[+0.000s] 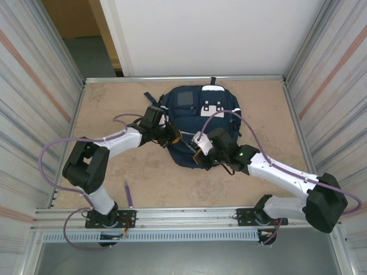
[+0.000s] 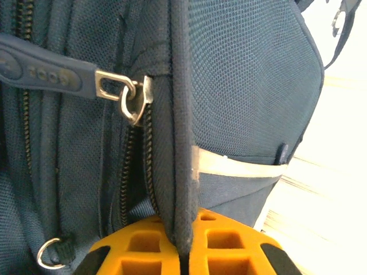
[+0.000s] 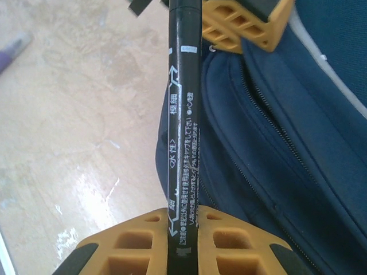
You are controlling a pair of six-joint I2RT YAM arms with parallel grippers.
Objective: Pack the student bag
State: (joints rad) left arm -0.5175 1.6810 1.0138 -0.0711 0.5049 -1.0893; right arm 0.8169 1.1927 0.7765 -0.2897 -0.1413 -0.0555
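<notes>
- Pinching a zip-side seam of the student bag (it lies by the far edge of the table), the left jaws are closed.
- Right jaws clamp a black pen over the bag.

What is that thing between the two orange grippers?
A black pen with white print, clamped in the right gripper, stretches toward the left gripper, which pinches the student bag's edge. The right wrist view shows it.
</notes>
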